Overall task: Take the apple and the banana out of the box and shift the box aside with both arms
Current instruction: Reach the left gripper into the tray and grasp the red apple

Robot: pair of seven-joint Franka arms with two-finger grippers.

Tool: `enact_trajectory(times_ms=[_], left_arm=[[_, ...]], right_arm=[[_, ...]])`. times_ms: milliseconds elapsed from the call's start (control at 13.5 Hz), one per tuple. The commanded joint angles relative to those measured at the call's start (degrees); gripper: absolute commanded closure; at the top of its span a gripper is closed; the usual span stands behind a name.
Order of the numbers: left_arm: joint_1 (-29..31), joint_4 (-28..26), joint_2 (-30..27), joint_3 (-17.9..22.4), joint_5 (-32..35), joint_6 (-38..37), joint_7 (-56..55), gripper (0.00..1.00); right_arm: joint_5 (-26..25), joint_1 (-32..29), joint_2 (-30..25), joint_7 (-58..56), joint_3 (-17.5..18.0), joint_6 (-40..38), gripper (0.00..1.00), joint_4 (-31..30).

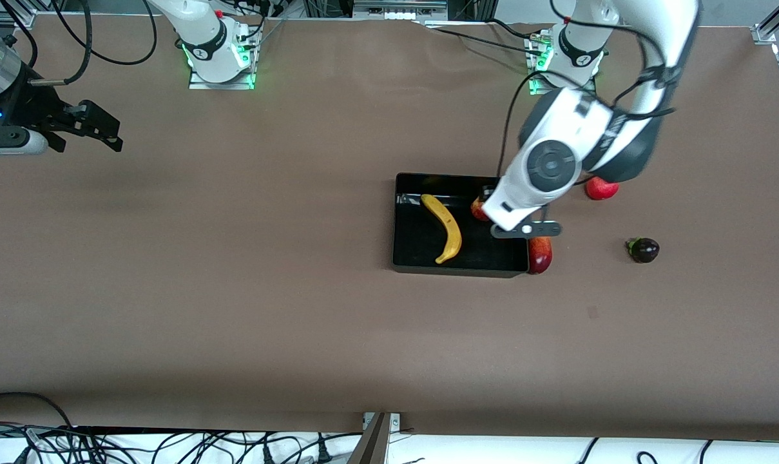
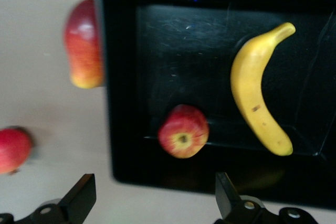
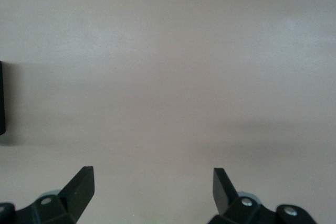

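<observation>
The right gripper [image 3: 152,190] hangs over bare brown table [image 3: 173,77], its two black fingers [image 3: 81,187] spread wide with nothing between them. At the picture's edge a dark sliver of the box [image 3: 2,98] shows, well apart from the gripper. A soft shadow band crosses the table near the box.

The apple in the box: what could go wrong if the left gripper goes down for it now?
1. The apple lies close to the box wall, so a finger of the open left gripper may land on the wall and shift the box.
2. The apple is round and may roll toward the banana when touched.
3. The red-yellow fruit lies against the box outside and may be pushed if the box moves.

The right gripper waits, open, at its end of the table.
</observation>
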Motion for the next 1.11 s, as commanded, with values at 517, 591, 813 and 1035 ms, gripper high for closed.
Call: enact_trajectory(times_ms=[517,591,813,1035], left_arm=[[-2.84,-19.91,2.41,0.58,0.84,29.33,-2.58,0.01],[-2.84,-19.74,2.24,0.58,0.84,29.07,-2.75,0.49],[-2.75,-17.29,0.58,0.58,0.84,25.57,-3.02,1.00],[-2.40,-6.33,0.13,0.75,0.76,8.91,-2.76,1.00]], right_arm=[[0.38,-0.45,0.18,0.73,0.52,0.14,0.00,0.84],[0.38,-0.45,0.18,0.73,0.52,0.14,0.00,0.84],[0.46,-0.54,0.18,0.73,0.52,0.14,0.00,0.84],[0.47,-0.45,0.09,0.73,0.52,0.14,0.00,0.84]])
